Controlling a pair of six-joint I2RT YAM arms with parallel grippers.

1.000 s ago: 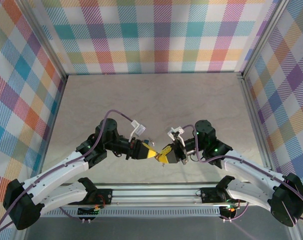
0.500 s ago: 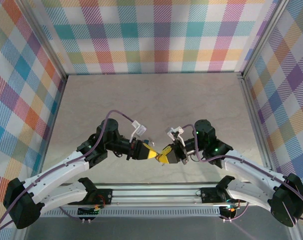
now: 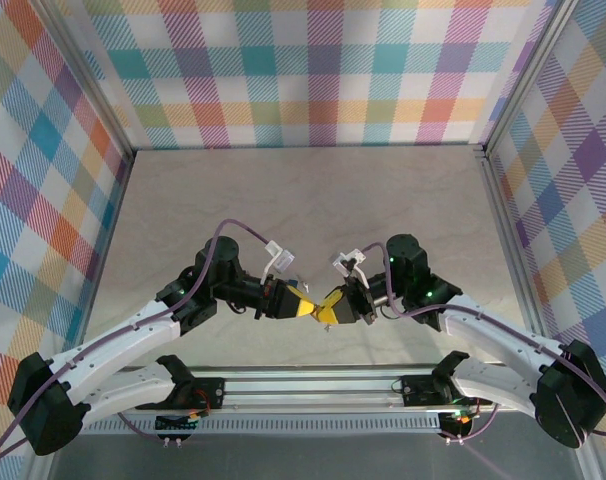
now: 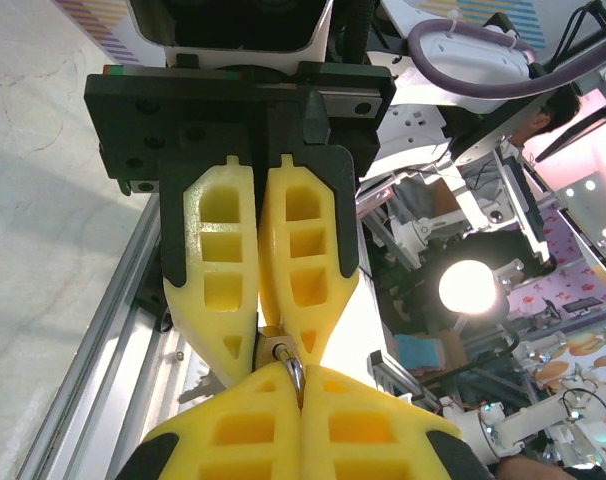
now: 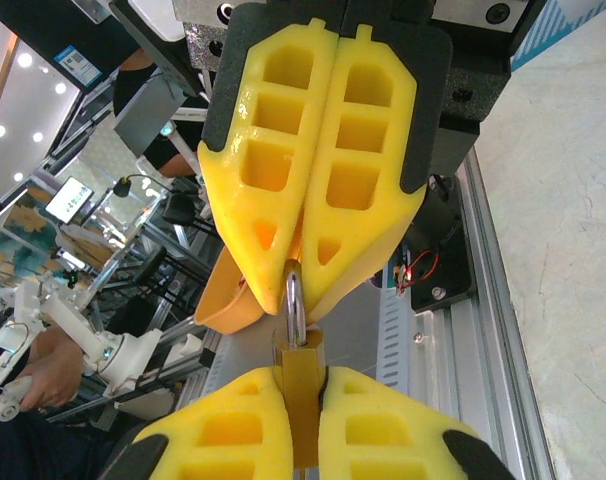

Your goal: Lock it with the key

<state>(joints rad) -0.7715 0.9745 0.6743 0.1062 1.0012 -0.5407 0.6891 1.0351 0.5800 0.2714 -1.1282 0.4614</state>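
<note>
– Two arms are meeting tip to tip, well above the surface. Why are they crowding together like that?

– They are sharing one small thing. The right arm is clamping the brass body of the padlock between its yellow jaws, with the shackle pointing straight at the other arm.

– And the left arm?

– Its jaws are clenched too, and the steel loop is running into the slit at their tips. From its own wrist camera the loop is sitting right where the two pairs of tips are touching.

– So one side is bracing while the other is working?

– That is how I am reading it: the body is being held steady so that it is not twisting while the loop end is being handled. It hangs in the air between the tips, not resting on the surface.

– Where is the key?

– I am not making it out; the yellow pads are hiding whatever sits between them.

– Any brand or writing?

– Nothing readable is showing on the brass. Screens and signs in the background are looking too small and blurred to read.
</note>
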